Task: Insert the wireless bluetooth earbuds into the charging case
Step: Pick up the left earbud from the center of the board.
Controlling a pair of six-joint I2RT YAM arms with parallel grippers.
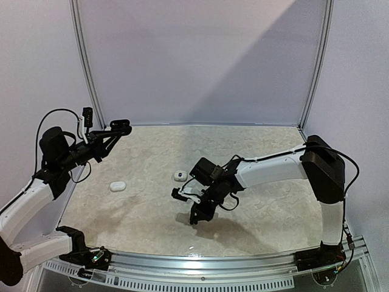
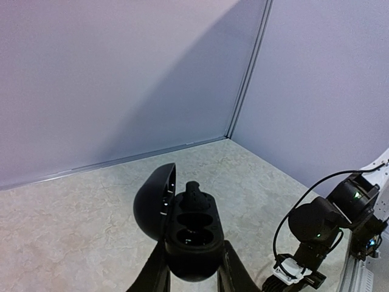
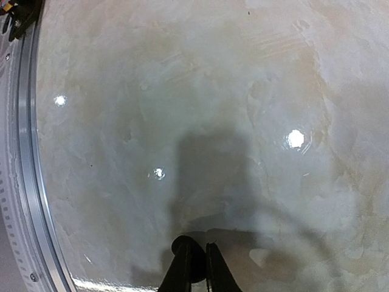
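My left gripper (image 2: 193,271) is raised at the left and shut on a black charging case (image 2: 194,240). The case's lid (image 2: 153,201) stands open. One black earbud (image 2: 196,193) sits in its far slot, and the two nearer hollows look empty. From above, the case (image 1: 121,126) shows at the back left. My right gripper (image 3: 200,246) points down just over the table (image 3: 243,91), its jaws closed on a small round black earbud (image 3: 180,244). The top view places this gripper (image 1: 194,219) near the table's front middle. A small white case-like thing lies on the table behind it.
A white oval case (image 1: 117,185) lies shut on the table's left part. A metal rail (image 3: 27,182) runs along the table's near edge, close to the right gripper. Grey walls (image 1: 200,61) close the back and sides.
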